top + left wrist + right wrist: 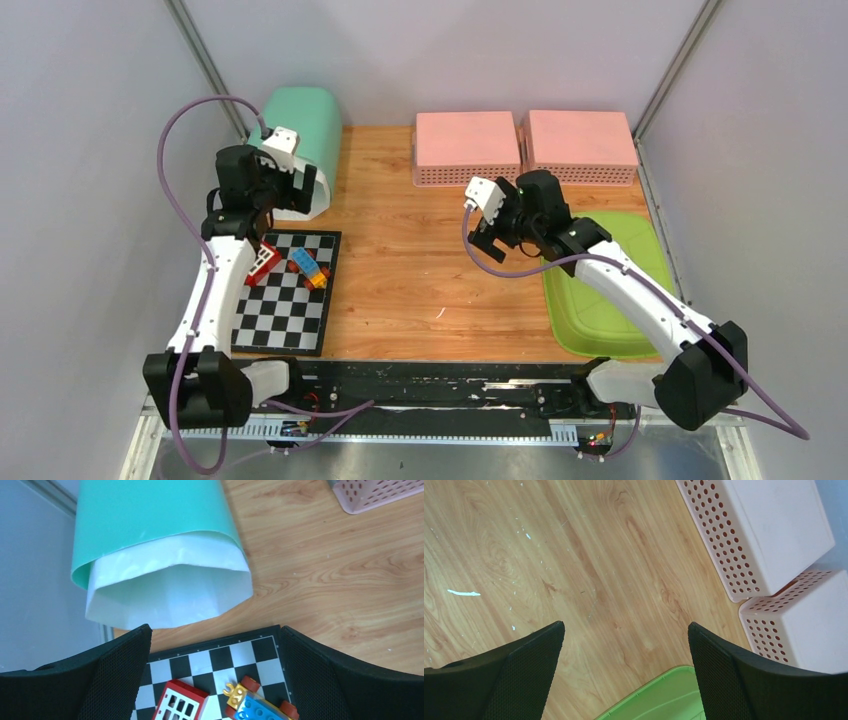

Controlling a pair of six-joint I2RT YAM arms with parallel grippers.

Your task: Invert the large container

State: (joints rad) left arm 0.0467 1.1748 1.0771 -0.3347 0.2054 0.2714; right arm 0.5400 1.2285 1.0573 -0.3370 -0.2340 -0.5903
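Nearest, at the 6 o'clock edge of the counter point(420, 290), sit the two arm bases point(200, 385). From the left base the left arm stretches toward 12 o'clock along the left side, its wrist bent down over the far edge of a checkered mat point(285, 300). The left tool point(262, 212) hangs there with its jaws spread wide and nothing between them; in the left wrist view its mesh-faced fingers point(115, 670) frame the mat's far edge.

The large container point(300, 130) is mint green with a white inside and lies on its side in the counter's 11 o'clock corner. Its open mouth faces 6 o'clock, toward the left tool. It sits at about 12 to 1 o'clock from that tool, near it but apart, its rim just beyond the mat.

On the mat, at the tool's 6 o'clock, lie a red window block point(263, 262) and a blue block point(310, 267).

The right arm slants from 5 o'clock toward the counter's middle over a green tray point(600, 310). The right tool point(490, 245) is also spread and holds nothing, above bare wood. Two pink baskets point(467, 148) stand bottom-up at 12 to 1 o'clock.
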